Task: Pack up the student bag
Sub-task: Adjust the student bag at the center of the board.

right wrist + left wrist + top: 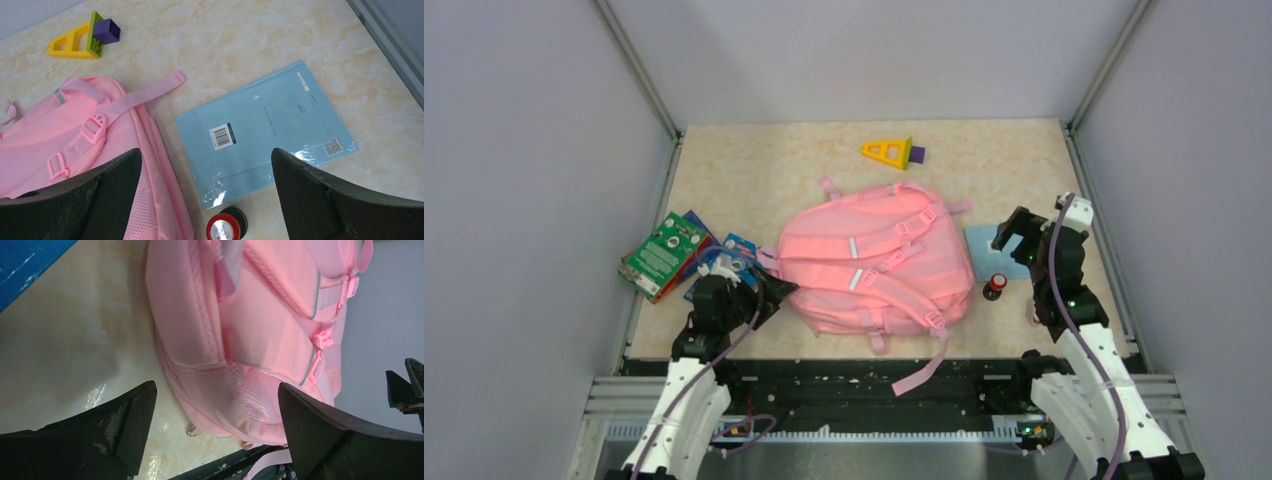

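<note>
top cam: student bag (874,262) lay strap side up mid-frame on the table (754,170). left gripper (769,290) sat at the bag's left edge, lower left of frame. right gripper (1019,238) hung over a light blue notebook (977,262) right of the bag. small red-capped round item (994,287) just below the notebook, yellow triangle toy (887,152) upper centre, green box (662,255) at left
left wrist: jaws spread wide, nothing gripped. bag filled upper centre, its near end between the fingers, contact unclear
right wrist: jaws spread wide, empty. notebook centre, bag lower left, toy upper left
</note>
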{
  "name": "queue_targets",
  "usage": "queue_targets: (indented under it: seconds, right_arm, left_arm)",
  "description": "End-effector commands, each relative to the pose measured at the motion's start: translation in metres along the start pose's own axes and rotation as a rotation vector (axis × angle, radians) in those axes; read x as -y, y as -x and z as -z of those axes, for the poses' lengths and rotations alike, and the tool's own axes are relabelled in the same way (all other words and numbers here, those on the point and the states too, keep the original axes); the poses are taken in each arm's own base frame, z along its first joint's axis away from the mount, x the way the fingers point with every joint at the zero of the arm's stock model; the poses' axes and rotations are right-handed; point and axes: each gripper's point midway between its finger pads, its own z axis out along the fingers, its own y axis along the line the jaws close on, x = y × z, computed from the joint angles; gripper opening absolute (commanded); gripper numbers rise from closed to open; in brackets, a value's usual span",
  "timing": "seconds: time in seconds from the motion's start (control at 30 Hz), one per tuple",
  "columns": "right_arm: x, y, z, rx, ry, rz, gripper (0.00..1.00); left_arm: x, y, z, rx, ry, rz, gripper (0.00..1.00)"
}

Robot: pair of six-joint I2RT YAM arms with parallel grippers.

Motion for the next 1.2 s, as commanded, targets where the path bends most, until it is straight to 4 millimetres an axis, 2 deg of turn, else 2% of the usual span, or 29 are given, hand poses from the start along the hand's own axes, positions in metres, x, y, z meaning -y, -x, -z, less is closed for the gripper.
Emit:
queue_targets:
  seconds: [0.0,0.37,0.47,0.5,0.57,0.73,0.77,0.87,1.0,1.17]
  right_arm:
    - [-0.013,0.027,0.006,0.051,0.046,-0.024,0.99]
    - [-0.024,0.023,0.007,0.024,0.108,-0.025,0.99]
    - [-0.026,0.022,0.007,0.018,0.121,-0.022,0.99]
    - [-0.027,0.022,0.007,0.018,0.124,-0.021,0.99]
    - [-0.028,0.022,0.007,0.016,0.129,-0.021,0.99]
    - [-0.036,0.017,0.005,-0.015,0.170,-0.006,0.99]
    - [-0.038,0.015,0.005,-0.030,0.181,0.000,0.99]
    - [-0.048,0.009,0.005,-0.067,0.236,0.027,0.99]
    - [-0.075,0.003,0.011,-0.093,0.407,0.053,0.99]
    - [-0.127,0.003,0.043,-0.074,0.731,0.133,0.99]
  left_arm:
    - [0.004,0.000,-0.006,0.013,-0.056,0.042,0.95]
    - [0.000,-0.015,-0.024,-0.079,-0.096,0.061,0.95]
    - [0.004,-0.017,-0.028,-0.085,-0.118,0.068,0.91]
    - [0.009,-0.017,-0.028,-0.082,-0.133,0.065,0.84]
    - [0.018,-0.016,-0.028,-0.070,-0.162,0.058,0.64]
    - [0.037,-0.003,-0.022,-0.007,-0.227,0.016,0.26]
    - [0.044,0.000,-0.019,0.009,-0.264,-0.001,0.22]
    - [0.073,0.011,-0.002,0.088,-0.408,-0.072,0.00]
    - [0.100,0.026,0.025,0.213,-0.526,-0.153,0.00]
    - [0.126,0.030,0.053,0.275,-0.632,-0.233,0.00]
